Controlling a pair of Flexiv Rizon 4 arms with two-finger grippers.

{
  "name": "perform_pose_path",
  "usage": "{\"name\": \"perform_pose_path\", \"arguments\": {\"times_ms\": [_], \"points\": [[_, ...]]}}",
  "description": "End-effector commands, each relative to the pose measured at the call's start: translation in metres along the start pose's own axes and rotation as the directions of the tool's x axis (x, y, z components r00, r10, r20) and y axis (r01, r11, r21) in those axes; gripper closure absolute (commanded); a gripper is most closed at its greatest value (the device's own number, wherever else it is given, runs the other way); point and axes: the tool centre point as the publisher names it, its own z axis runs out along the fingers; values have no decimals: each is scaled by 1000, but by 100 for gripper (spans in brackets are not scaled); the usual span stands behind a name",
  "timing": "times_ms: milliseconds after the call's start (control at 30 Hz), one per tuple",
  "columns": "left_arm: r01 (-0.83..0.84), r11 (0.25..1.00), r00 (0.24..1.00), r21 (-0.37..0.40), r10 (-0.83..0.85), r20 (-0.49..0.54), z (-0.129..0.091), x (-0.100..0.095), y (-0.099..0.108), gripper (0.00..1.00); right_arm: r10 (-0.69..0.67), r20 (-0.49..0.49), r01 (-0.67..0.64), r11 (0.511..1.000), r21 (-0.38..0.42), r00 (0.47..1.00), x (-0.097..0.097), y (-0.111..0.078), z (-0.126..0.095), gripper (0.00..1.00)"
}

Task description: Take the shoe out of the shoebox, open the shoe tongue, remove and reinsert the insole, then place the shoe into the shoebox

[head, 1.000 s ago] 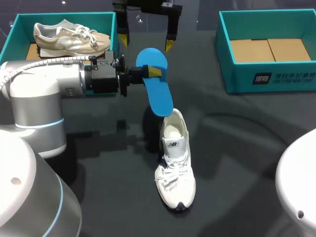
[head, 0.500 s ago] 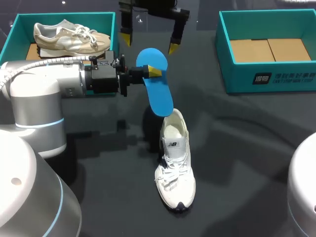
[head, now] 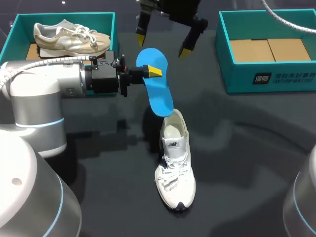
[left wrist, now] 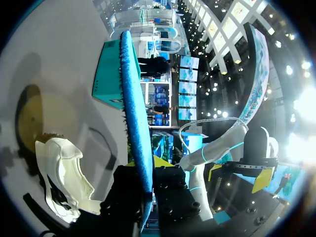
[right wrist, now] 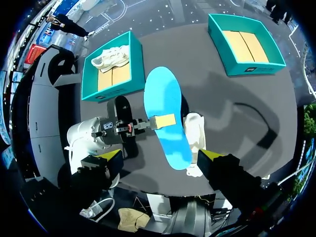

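My left gripper (head: 151,72) is shut on a blue insole (head: 157,91) and holds it in the air, heel end hanging over the heel of the white shoe (head: 175,165). That shoe lies on the dark table with its toe toward me. In the left wrist view the insole (left wrist: 136,113) shows edge-on between the fingers, with the white shoe (left wrist: 61,168) under it. My right gripper (head: 162,45) hangs open above the insole, touching nothing. Its wrist view looks down on the insole (right wrist: 165,108), the left gripper (right wrist: 160,122) and the shoe (right wrist: 195,133).
A teal shoebox (head: 64,15) at the back left holds a beige shoe (head: 69,37). A second teal shoebox (head: 296,74) at the back right shows only its cardboard floor. My left arm (head: 44,84) stretches across the left half of the table.
The right gripper has shifted to the right and turned above the insole, staying open. The left gripper, the insole and the white shoe have not moved.
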Motion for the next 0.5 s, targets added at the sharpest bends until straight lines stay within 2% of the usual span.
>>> {"name": "perform_pose_path", "arguments": {"times_ms": [33,300,500], "points": [[0,1000,1000,1,0,1,1,0,0,100,-26,-314,29,1000,4,949,-12,4,6,0],[0,1000,1000,1,0,1,1,0,0,100,-86,-424,73,996,-45,901,-19,4,6,0],[0,1000,1000,1,0,1,1,0,0,100,-80,-505,65,997,-48,860,-27,8,13,0]]}}
